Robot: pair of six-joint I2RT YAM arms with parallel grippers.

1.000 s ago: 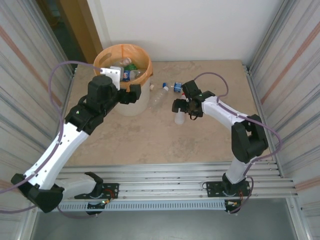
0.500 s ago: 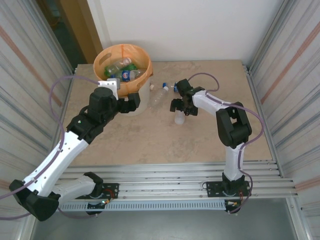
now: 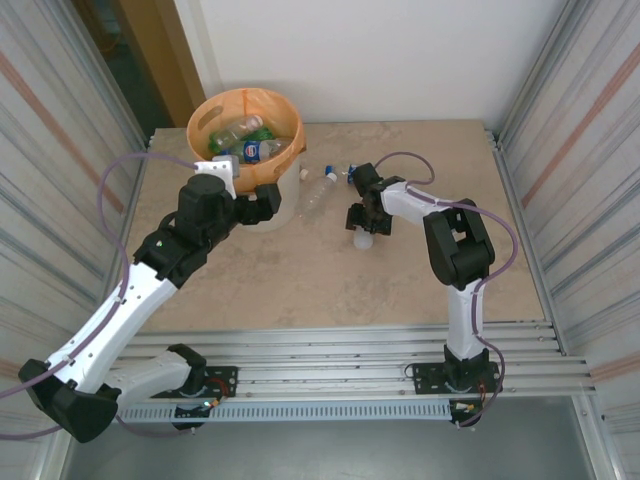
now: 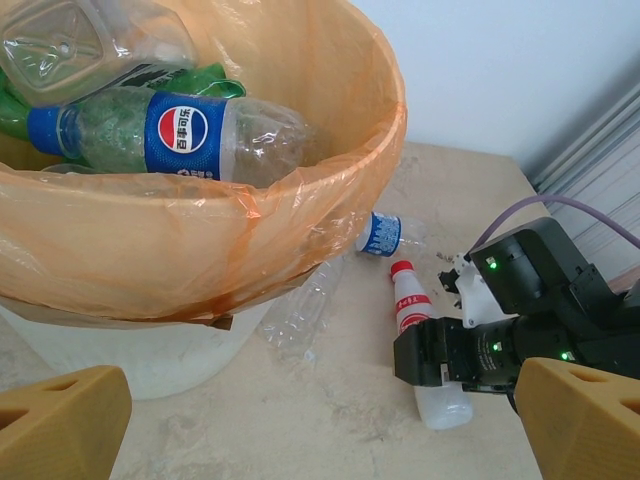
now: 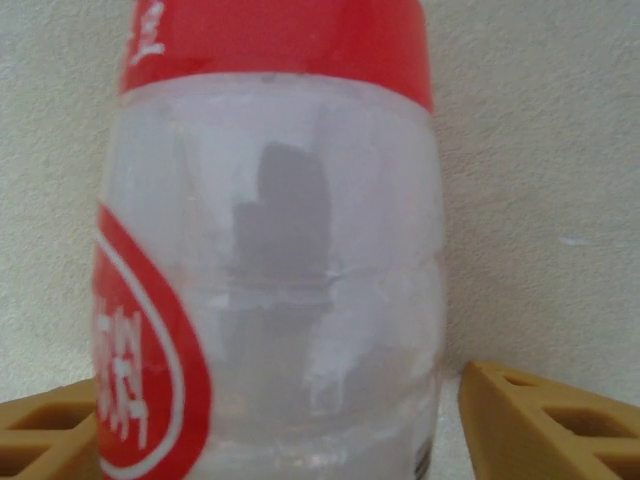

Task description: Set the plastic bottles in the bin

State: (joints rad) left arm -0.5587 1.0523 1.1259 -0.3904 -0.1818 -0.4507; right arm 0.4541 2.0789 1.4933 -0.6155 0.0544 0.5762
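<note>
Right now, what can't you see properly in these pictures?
- Right wrist view: the red-label bottle is so close that its cap and bottom are cut off by the edges.
- Top view: the right gripper covers most of that bottle.
- Left wrist view: the top bottles in the bin hide how many lie underneath.

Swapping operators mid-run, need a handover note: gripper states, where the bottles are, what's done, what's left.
Left gripper: open, empty, beside the bin.
Right gripper: open, fingers either side of the red-label bottle on the table. A gap shows at one finger, so it is not clamped yet.
Done: several bottles are in the bin, with a blue-label Pepsi bottle on top.
Left: the red-label bottle, a clear bottle by the bin's base, and a small blue-label bottle just beyond it.
</note>
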